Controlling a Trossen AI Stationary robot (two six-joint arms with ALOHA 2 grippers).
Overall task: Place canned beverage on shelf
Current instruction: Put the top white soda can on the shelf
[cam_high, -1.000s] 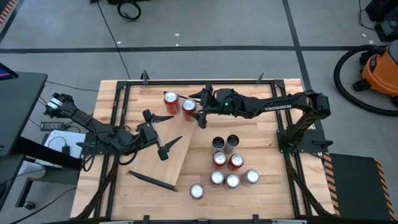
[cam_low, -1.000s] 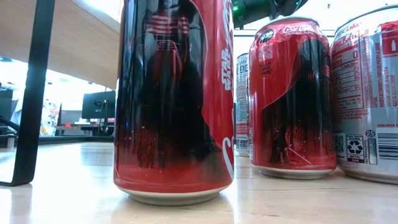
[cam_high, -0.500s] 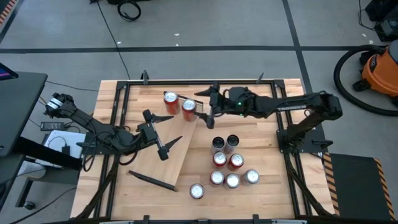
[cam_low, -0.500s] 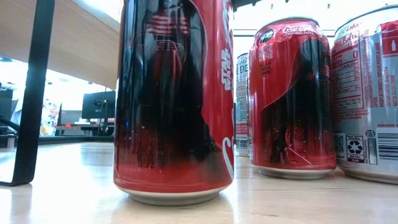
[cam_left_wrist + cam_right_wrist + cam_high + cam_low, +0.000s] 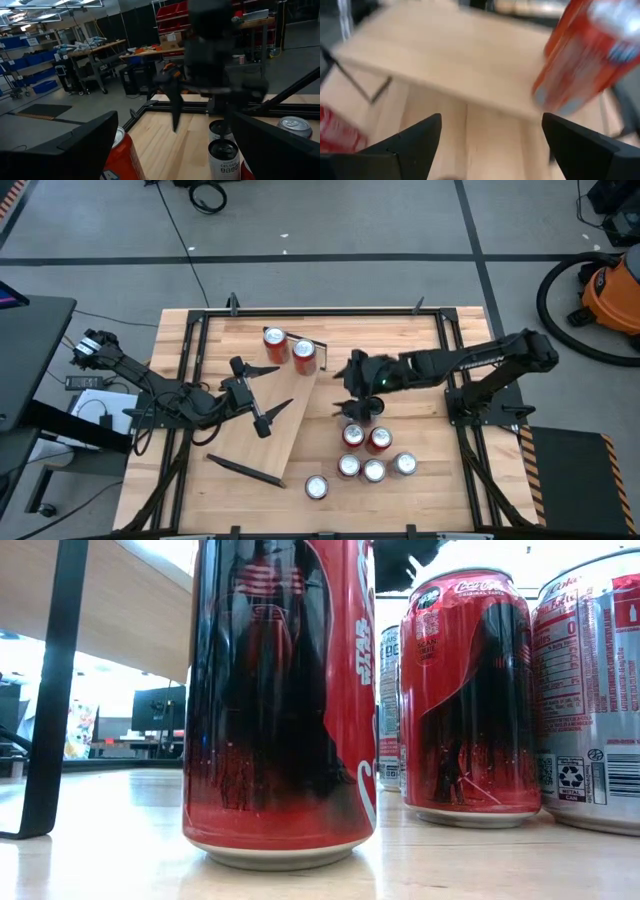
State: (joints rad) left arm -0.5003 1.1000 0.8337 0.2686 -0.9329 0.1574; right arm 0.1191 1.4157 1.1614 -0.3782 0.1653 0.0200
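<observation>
Desk [image 5: 420,340], then shelf [image 5: 285,415] already carrying two cans [image 5: 289,348]: right end effector [image 5: 348,390] empty and spread over the can cluster [image 5: 372,452], so centre on one can, descend straight; left end effector [image 5: 268,412] idle, spread over shelf.

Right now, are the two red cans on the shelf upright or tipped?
Upright. In the high view both red cans show round silver tops facing the camera, standing at the far end of the shelf.

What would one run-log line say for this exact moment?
two red cans on pale wood shelf plank | right gripper open, empty, above can cluster | left gripper open over shelf
</observation>
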